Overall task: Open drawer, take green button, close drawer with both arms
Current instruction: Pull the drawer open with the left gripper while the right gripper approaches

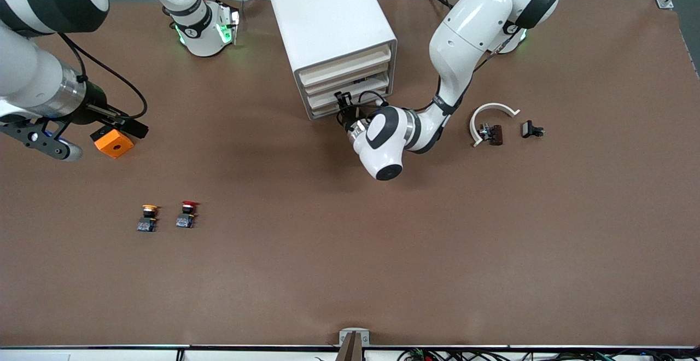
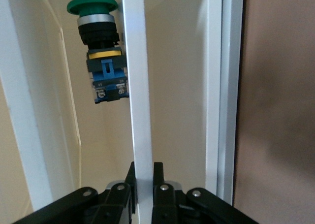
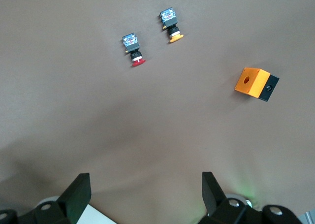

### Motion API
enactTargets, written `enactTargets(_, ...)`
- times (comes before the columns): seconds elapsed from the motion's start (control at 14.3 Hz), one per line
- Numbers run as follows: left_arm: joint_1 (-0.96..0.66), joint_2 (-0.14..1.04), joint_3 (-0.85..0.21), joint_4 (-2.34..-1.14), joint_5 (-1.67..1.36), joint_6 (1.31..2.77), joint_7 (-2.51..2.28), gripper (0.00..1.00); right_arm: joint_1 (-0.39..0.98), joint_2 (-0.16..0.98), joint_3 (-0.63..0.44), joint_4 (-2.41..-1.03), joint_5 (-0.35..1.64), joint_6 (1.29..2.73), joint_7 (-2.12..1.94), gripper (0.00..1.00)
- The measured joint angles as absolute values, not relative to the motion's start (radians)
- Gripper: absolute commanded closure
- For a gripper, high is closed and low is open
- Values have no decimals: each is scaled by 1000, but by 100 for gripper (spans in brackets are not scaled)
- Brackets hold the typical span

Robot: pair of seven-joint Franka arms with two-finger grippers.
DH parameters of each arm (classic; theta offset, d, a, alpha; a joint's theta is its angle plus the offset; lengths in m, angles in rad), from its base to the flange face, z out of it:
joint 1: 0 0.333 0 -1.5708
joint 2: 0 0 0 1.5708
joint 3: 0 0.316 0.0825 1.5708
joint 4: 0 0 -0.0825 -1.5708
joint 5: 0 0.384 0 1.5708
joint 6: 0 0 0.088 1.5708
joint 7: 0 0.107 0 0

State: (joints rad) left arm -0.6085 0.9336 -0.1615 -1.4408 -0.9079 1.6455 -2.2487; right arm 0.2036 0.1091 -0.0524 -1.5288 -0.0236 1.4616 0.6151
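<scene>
Brown table point(image 1: 350, 251) holds a white cabinet point(image 1: 328, 16). At its front, the left gripper point(image 1: 344, 104) pinches a drawer point(image 2: 139, 86) front edge. Inside lies the green button point(image 2: 101, 51). Over the table, the right gripper point(image 3: 145, 194) waits with fingers apart.

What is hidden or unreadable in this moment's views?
- Button: mostly hidden in the front view, inside the cabinet; the drawer wall covers one edge in the left wrist view.
- Right arm: cut off by the front view's edge.
- Small parts beside the white ring: too small to identify.
</scene>
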Motion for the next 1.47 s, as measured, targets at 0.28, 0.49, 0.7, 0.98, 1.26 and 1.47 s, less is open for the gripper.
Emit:
enactTargets(0.28, -596, 936, -159, -1439, -912, 1640, -2249, 100, 211, 109, -51, -1529, -24, 1462, 630, 0)
enactTargets(0.49, -583, 936, -158, -1435, -912, 1639, -2249, 100, 222, 109, -50, -1529, -24, 1462, 665, 0)
enactTargets(0.7, -582, 936, -152, -1427, -912, 1639, -2248, 100, 240, 109, -50, -1529, -24, 1462, 701, 0)
enactTargets(0.98, -576, 936, -125, -1397, -909, 1637, -2241, 100, 256, 109, -50, -1529, -24, 1463, 717, 0)
enactTargets(1.26, -575, 936, -91, -1373, -908, 1634, -2232, 100, 311, 123, -49, -1529, -22, 1479, 829, 0)
enactTargets(1.47, -568, 936, -62, -1349, -908, 1630, -2220, 100, 401, 165, -46, -1529, -22, 1527, 987, 0)
